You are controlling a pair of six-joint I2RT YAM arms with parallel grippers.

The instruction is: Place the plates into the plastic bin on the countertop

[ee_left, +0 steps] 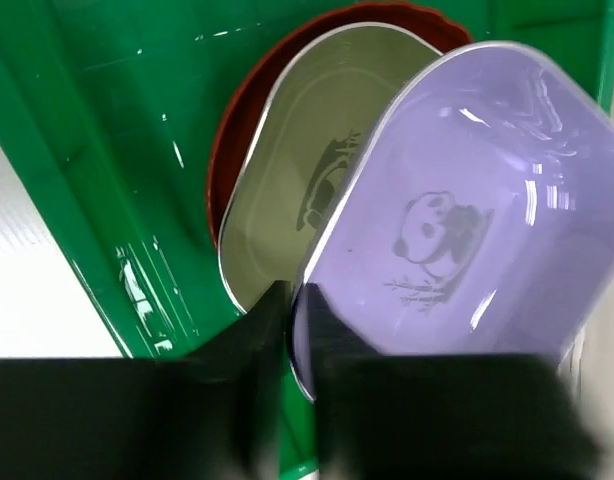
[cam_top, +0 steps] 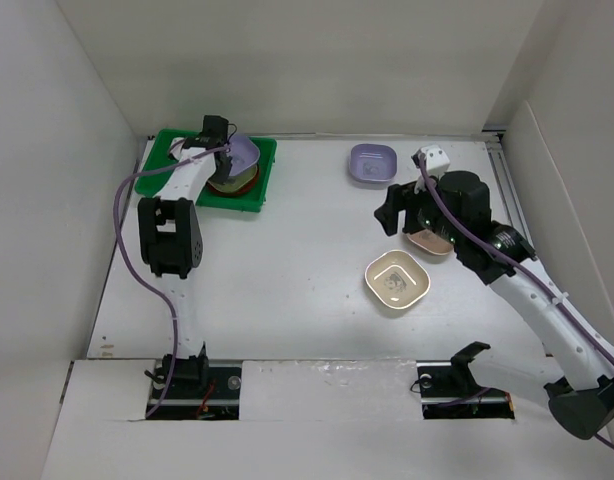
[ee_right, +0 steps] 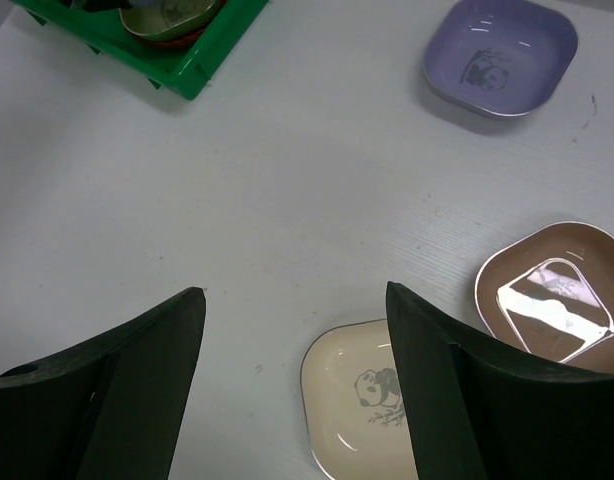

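**Left fingers (ee_left: 275,315) pinch a lavender dish over the bin**

Seen from the left wrist, the two black fingers are drawn in narrow on the near rim of the lavender panda dish (ee_left: 467,220). The dish runs up and to the right from them. It is tilted, and its far part hangs over the pale green dish (ee_left: 307,170), which sits inside a round red dish (ee_left: 237,140) on the floor of the green plastic bin (ee_left: 97,170). I cannot tell whether the lavender dish touches the stack yet. From the top camera the bin sits at the far left corner of the counter (cam_top: 287,260), and the left arm reaches over it.

I judge this as the release step. What matters is that the dish's body lies beyond the fingers and above the stack, not above the bin's rim. Opening should let it drop onto the pale green one, though the tilt could make it land crooked.

The right fingers (ee_right: 442,350) are spread wide and hold nothing. Three dishes wait on the counter on that side:
- **Cream dish** (ee_right: 372,400): lies just below the open gap.
- **Tan-pink dish** (ee_right: 557,300): lies just beside the cream one, to the right.
- **Second lavender dish** (ee_right: 499,55): lies farther off, toward the back wall.

All three are well apart from the bin and much nearer the right arm. The cream dish looks like the natural next pick.
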